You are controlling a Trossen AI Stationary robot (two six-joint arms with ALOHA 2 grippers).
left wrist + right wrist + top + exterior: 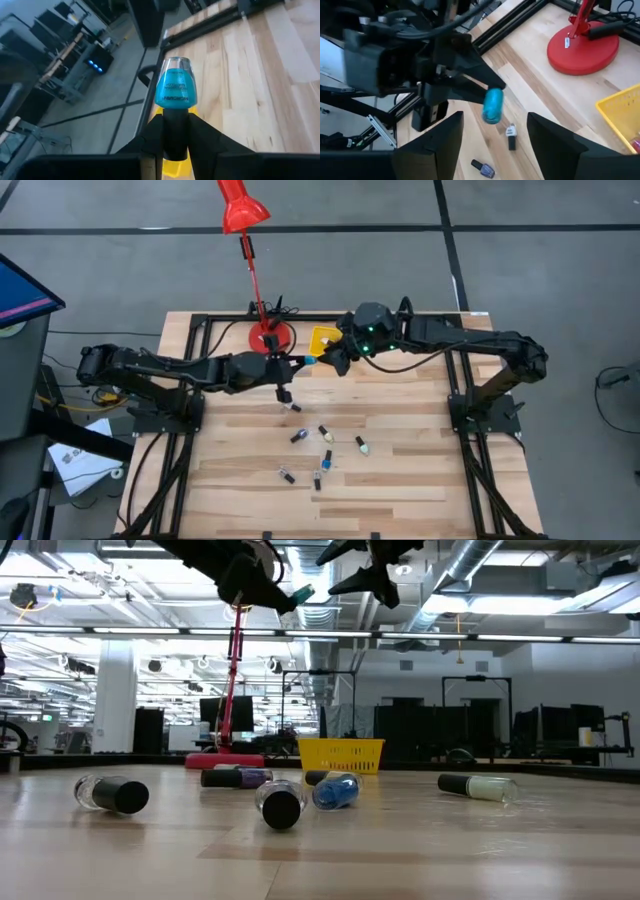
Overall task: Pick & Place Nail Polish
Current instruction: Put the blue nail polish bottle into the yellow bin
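Bottles of nail polish (322,452) lie scattered on the near table (420,470). Farther back, left gripper (303,363) is clamped on the teal bottle (175,88) by its cap — held aloft, just short of the yellow bin (325,340). Right gripper (340,358) faces it, fingers apart, empty.

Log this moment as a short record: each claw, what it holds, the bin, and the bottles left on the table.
left claw: raised above the table, shut on the cap of a teal nail polish bottle
right claw: open, empty, facing the teal bottle
hand-off: not yet done; teal bottle lies ahead of the right claw's open fingers
yellow bin: at the table's far edge, beside the red lamp base
loose bottles: several lying on their sides mid-table
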